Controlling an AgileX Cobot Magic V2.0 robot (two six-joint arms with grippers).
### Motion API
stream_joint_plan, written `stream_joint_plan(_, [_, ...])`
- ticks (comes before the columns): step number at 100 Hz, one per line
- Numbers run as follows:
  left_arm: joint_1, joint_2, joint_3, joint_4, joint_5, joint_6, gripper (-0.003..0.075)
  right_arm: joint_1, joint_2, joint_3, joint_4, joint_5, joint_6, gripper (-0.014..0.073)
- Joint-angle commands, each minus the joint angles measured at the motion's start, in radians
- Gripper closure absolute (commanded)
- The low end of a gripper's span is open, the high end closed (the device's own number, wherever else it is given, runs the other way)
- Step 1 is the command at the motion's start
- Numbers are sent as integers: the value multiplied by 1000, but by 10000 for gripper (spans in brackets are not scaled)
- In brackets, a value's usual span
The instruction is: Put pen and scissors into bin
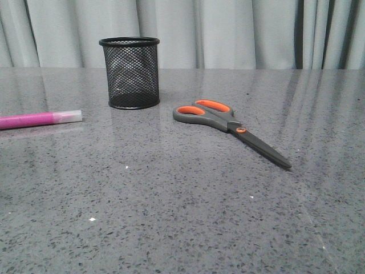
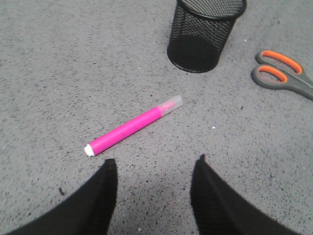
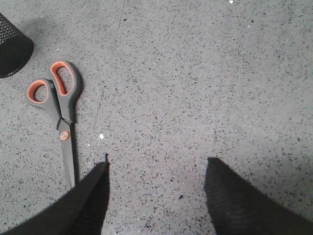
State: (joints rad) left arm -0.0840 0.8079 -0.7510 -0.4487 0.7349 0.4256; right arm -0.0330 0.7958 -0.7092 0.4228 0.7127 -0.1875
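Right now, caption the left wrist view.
Open left tool above pink pen, bin and scissors beyond.

The front camera sits low, looking forward across the speckled grey stone worktop (image 1: 171, 217) toward pale curtains (image 1: 228, 34). Both wrist cameras look down on it from close above. All three views share the black wire-mesh cylindrical bin (image 1: 130, 73) and grey, orange-lined scissors (image 1: 228, 128).
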Motion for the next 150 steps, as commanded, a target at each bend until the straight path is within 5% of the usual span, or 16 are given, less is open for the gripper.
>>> stream_joint_plan(1, [1,49,-66,-59,-20,100,351,-6,2,-36,8,-45,-18,195])
stream_joint_plan(29, [1,315,-237,-39,172,320,367,-6,2,-36,8,-45,-27,195])
stream_joint_plan(53, [1,526,-365,14,234,616,367,-6,2,-36,8,-43,-31,195])
stream_joint_plan(83, [1,704,-473,40,268,783,367,-6,2,-36,8,-40,-36,195])
stream_joint_plan(150, [-32,833,-511,51,255,832,372,-6,2,-36,8,-36,-36,195])
